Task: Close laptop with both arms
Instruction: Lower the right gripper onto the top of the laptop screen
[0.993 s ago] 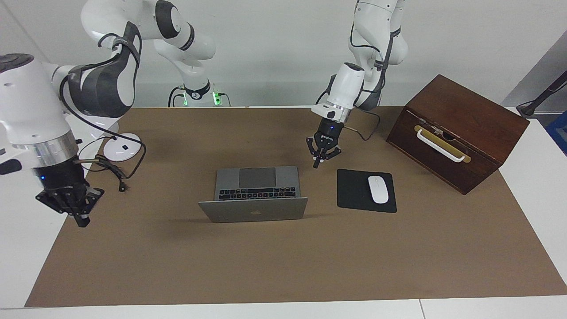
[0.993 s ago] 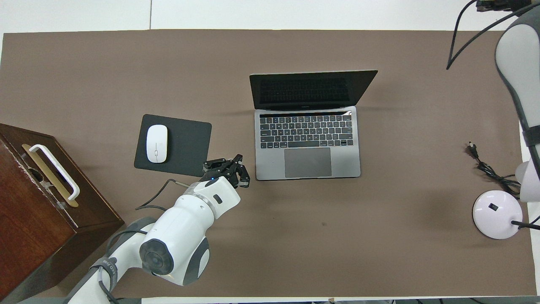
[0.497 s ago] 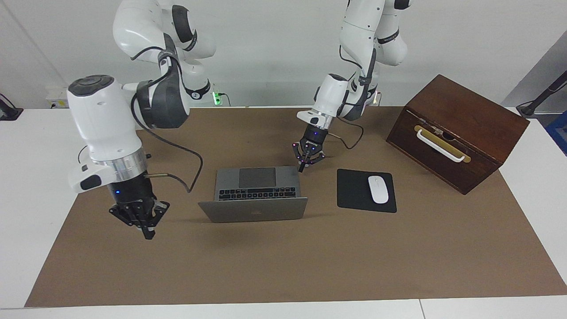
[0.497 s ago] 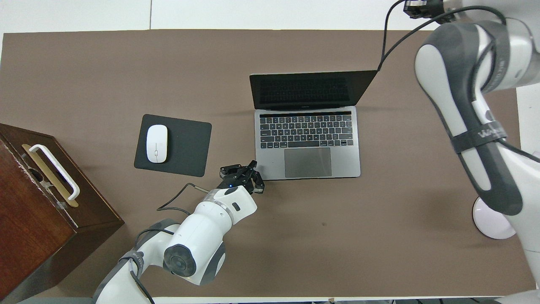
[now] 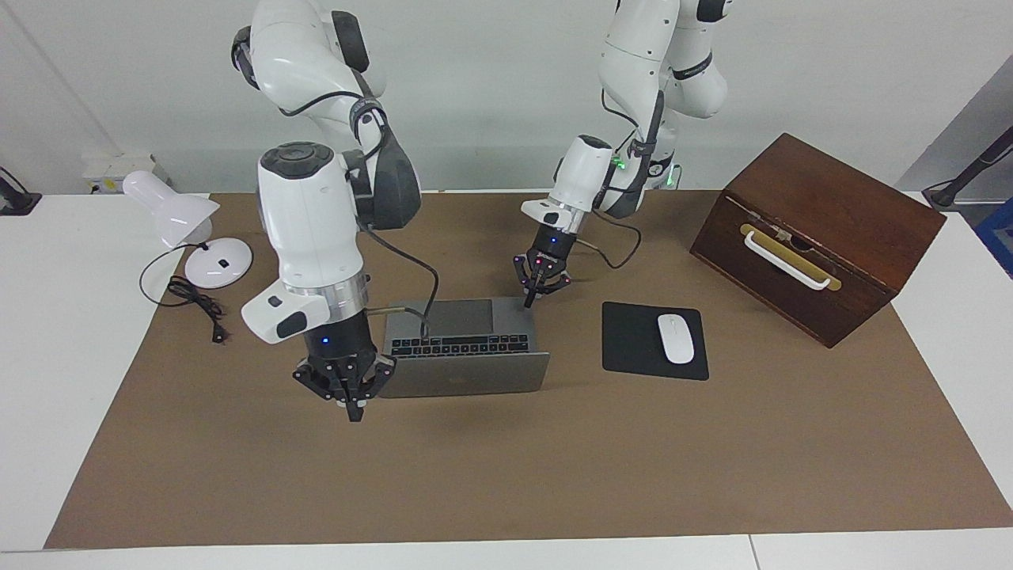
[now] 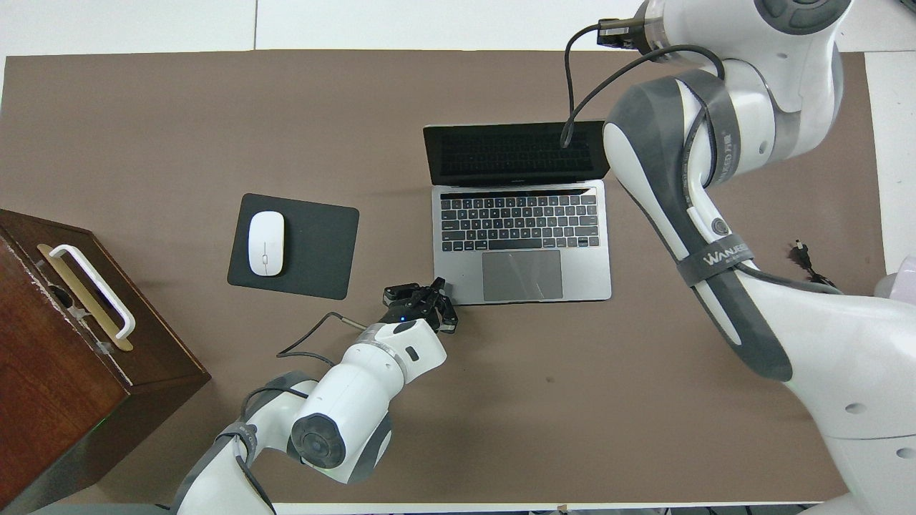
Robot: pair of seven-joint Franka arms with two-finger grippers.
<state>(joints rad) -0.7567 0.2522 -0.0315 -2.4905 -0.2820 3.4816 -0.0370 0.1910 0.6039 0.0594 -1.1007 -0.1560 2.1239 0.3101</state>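
Observation:
The silver-grey laptop (image 5: 463, 344) stands open on the brown mat, its dark screen (image 6: 512, 151) facing the robots. My right gripper (image 5: 352, 408) hangs high near the lid's corner at the right arm's end of the laptop, fingers together and holding nothing. Whether it touches the lid I cannot tell. In the overhead view the arm hides it. My left gripper (image 5: 532, 299) is shut and empty. It points down at the corner of the laptop's base nearest the robots, at the left arm's end. It also shows in the overhead view (image 6: 436, 290).
A black mouse pad (image 5: 637, 340) with a white mouse (image 5: 675, 338) lies beside the laptop toward the left arm's end. A dark wooden box (image 5: 815, 237) with a white handle stands past it. A white desk lamp (image 5: 198, 237) and its cable (image 5: 194, 305) sit at the right arm's end.
My right arm has swung in from the table's end to the laptop's lid corner. My left gripper has moved to the laptop's near corner. The laptop has not moved.

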